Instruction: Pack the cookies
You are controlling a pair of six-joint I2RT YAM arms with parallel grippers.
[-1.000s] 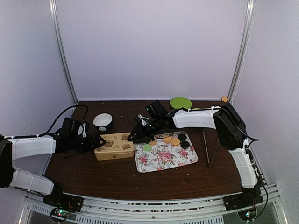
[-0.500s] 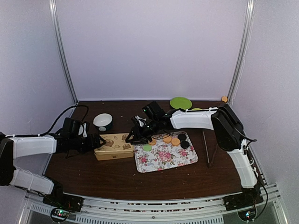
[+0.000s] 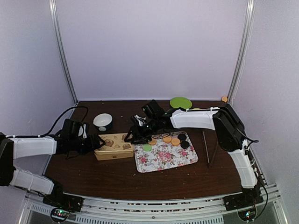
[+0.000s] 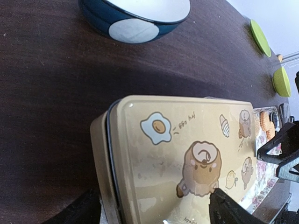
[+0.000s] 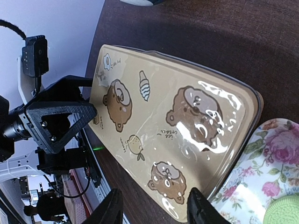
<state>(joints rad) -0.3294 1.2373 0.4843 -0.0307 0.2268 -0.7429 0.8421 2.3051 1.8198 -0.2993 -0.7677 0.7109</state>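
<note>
Orange cookies (image 3: 175,141) lie flat, rowed left-right on the floral tray (image 3: 166,161).

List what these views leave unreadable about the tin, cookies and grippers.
Tin: lid on in every view, contents hidden.
Cookies: top view, right arm covers the tray's corner; count unsure.
Left gripper: left wrist view, fingertips cut by bottom edge; grip on tin unclear.
Right gripper: right wrist view, same.

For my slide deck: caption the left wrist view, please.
Left gripper at the end of the closed bear-print tin, blue bowl beyond.
</note>
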